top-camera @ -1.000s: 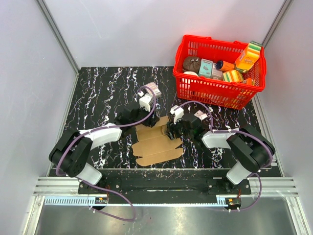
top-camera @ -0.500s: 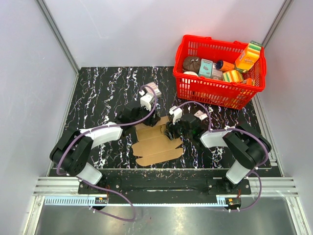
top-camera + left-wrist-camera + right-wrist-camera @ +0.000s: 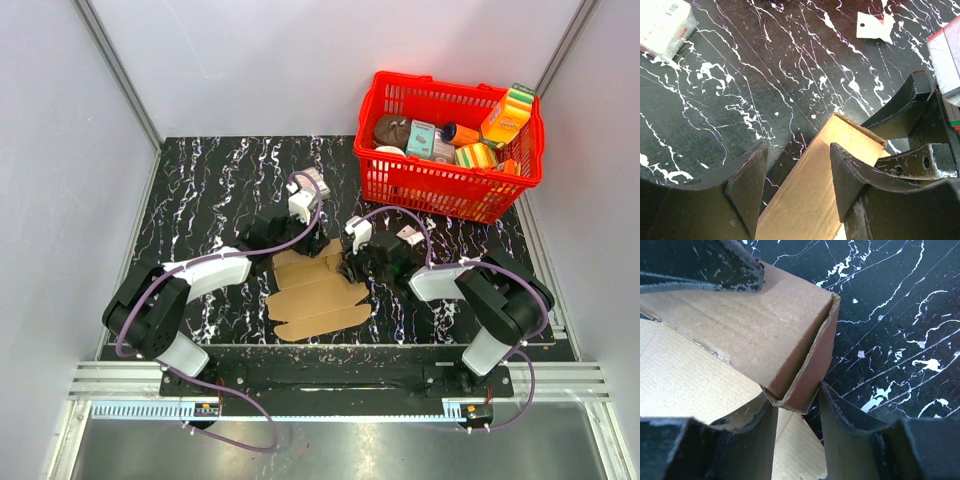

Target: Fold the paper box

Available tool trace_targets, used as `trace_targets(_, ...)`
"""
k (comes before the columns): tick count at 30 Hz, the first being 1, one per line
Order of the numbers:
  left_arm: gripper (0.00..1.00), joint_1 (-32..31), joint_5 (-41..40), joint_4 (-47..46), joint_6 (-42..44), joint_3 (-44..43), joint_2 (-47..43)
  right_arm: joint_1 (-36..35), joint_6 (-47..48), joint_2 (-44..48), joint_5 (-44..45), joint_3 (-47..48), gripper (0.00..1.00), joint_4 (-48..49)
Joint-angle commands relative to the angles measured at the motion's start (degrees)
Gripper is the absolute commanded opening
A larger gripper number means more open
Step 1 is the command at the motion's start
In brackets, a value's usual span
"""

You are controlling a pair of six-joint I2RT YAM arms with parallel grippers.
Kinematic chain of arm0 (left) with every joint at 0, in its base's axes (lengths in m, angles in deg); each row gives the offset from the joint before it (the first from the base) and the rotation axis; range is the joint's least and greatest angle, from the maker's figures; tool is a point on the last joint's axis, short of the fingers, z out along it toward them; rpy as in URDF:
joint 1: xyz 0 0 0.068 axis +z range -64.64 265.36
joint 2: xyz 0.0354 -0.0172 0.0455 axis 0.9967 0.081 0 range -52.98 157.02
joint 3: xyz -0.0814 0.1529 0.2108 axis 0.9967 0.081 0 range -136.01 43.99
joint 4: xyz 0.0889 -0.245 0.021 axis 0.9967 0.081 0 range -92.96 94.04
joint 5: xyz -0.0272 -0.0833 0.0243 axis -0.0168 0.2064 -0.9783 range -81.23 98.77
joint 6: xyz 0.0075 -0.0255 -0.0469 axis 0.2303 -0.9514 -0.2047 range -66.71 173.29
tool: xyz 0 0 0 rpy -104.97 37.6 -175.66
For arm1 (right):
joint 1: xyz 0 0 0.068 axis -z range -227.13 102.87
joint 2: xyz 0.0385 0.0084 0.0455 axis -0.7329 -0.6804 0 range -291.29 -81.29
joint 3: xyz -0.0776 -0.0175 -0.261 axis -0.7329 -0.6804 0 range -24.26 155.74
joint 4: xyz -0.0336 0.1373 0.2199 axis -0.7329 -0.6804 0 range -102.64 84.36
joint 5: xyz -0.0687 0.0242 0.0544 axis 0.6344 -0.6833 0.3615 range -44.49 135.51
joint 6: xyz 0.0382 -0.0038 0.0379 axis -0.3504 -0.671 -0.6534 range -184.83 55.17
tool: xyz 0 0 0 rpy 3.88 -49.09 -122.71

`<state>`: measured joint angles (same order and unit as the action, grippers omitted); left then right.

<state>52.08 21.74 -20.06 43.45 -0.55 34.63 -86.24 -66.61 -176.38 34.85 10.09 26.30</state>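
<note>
On the dark marbled surface, paper box lying between both arms.
Right jaws are clenching its raised folded corner; left jaws are straddling a lifted flap, grip impossible to tell.

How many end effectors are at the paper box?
2: the left end effector straddles a flap on the paper box, far left; the right end effector straddles a folded flap on its right.
</note>
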Motion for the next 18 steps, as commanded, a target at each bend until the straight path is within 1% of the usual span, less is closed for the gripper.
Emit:
trace_targets(1,0.56,0.4,2.0,-1.3,1.1,-2.2,0.8,-0.2,1.0,-0.2,-1.0,2.3,0.41,3.4)
trace_targets(8,0.55,0.4,3.5,-1.0,1.0,-2.1,1.4,-0.2,1.4,-0.7,-0.7,2.6,0.34,3.6)
trace_targets(12,0.55,0.3,4.3,-0.9,0.4,-1.7,1.4,-0.3,1.5,-1.1,0.3,2.8,0.33,3.9)
trace_targets(14,0.55,0.4,4.3,-0.7,0.4,-1.6,1.4,-0.3,1.4,-1.6,0.4,2.8,0.35,4.8)
trace_targets(16,0.54,0.4,4.3,-0.3,0.4,-1.6,1.3,-0.3,1.4,-2.1,0.6,3.0,0.43,5.2)
trace_targets(18,0.54,0.4,4.3,-0.3,0.4,-1.6,1.2,-0.3,1.4,-2.4,0.7,2.9,0.45,6.2)
